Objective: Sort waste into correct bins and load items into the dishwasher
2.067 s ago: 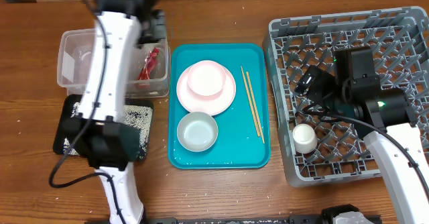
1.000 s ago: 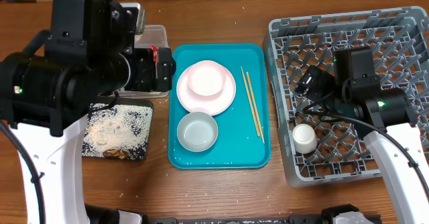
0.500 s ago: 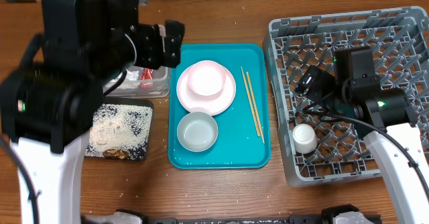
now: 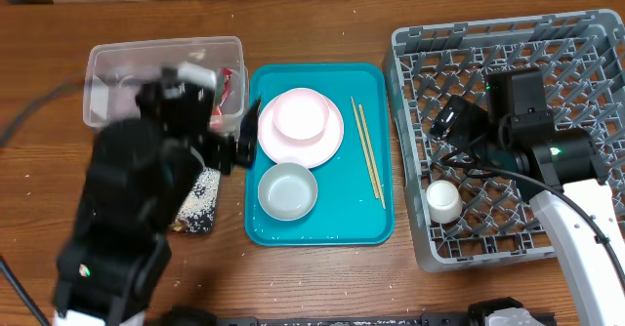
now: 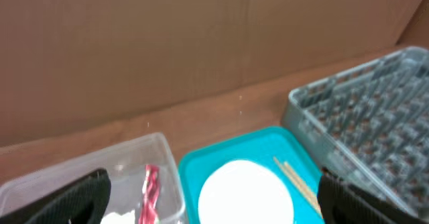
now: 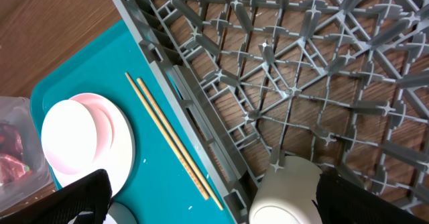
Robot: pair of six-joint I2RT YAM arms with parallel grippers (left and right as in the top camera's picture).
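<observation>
Left arm (image 4: 127,228): now pulled back off the clear rectangular plastic tub (image 4: 161,58).
Left fingers (image 5: 74,197): spread, gripping nothing; round pale pink plate (image 5: 244,190) beyond them.
Right fingers (image 6: 375,200): spread; small white cup (image 6: 288,194) below them.

- The left arm (image 4: 127,209) is a bulky black mass, blurred, with a white patch near its top and a tiny green light low down.
- The right arm (image 4: 527,111) has a boxy black housing, a glossy white link, looped black cables and a green light.
- Matte black fingers (image 5: 74,197) fill the wrist views' lower corners.

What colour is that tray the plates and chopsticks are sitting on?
The serving tray is teal, a bright blue-green. The overhead view shows it best.
</observation>
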